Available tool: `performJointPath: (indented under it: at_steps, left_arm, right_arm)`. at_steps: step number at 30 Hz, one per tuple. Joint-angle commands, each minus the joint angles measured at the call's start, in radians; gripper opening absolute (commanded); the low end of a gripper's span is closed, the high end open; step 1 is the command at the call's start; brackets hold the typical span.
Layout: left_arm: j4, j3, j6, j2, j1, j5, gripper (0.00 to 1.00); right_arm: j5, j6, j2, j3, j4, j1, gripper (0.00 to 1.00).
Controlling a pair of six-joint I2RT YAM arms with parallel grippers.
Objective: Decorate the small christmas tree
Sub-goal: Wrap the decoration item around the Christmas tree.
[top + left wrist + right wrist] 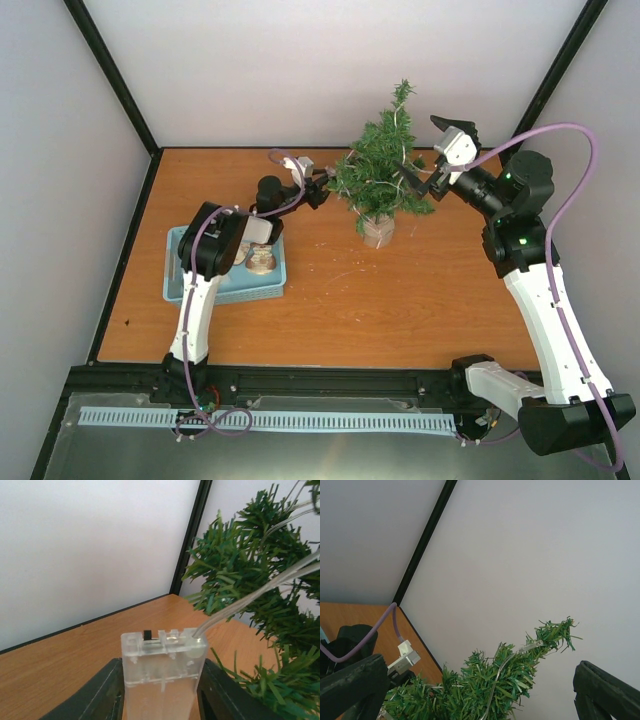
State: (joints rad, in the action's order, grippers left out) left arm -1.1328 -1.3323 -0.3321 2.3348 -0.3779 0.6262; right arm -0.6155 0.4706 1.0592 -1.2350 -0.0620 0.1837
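Tray: far left, a light blue tray (178,288) sits on the table (420,300). My left arm hides much of it, and I cannot identify the round pieces inside (262,262).
Left claw: from above I only see the left claw (320,190) reaching into the tree's left side. The wrist camera shows its fingers (100,700) part-closed against both sides of a clear battery box (162,675).
Battery box: upright between the fingers, with a small black switch on top. This detail is lost in the overhead view.
Wire: a pale wire (260,592) leaves the box's top corner and runs up into the branches.
Tree: the small christmas tree (385,165) stands upright on its pale base at the back middle of the table, between my two arms.
Right claw: the right claw (418,183) is spread fully wide with nothing in it, close against the tree's right side.
Right wrist view: the tree tip with wire laid along it, and my left arm's purple cable (375,635) beyond the branches.
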Motion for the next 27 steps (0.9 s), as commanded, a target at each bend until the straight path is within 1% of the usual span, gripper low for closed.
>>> performJointPath:
  at_steps: [1,6,14,21,25,27]
  left_arm:
    - [-0.095,0.017,-0.049,0.01,-0.004,0.032,0.41]
    - [-0.097,0.036,-0.067,-0.012,-0.009,0.031,0.5]
    - [-0.112,0.089,-0.065,-0.075,-0.016,0.033,0.58]
    - [-0.143,0.154,-0.09,-0.124,-0.025,0.009,0.63]
    - [-0.114,0.174,-0.089,-0.154,-0.026,-0.03,0.64]
    - [-0.07,0.18,-0.086,-0.174,-0.025,-0.079,0.65]
  right_arm:
    - [-0.009,-0.009,-0.019,0.0,0.031,-0.006,1.0]
    - [-0.014,-0.015,-0.014,0.003,0.04,-0.006,1.0]
    - [-0.009,-0.012,-0.022,0.003,0.042,-0.006,1.0]
    - [-0.008,-0.009,-0.028,0.004,0.041,-0.007,1.0]
    - [-0.009,-0.016,-0.035,0.006,0.04,-0.006,1.0]
    - [-0.006,-0.016,-0.04,0.008,0.038,-0.006,1.0]
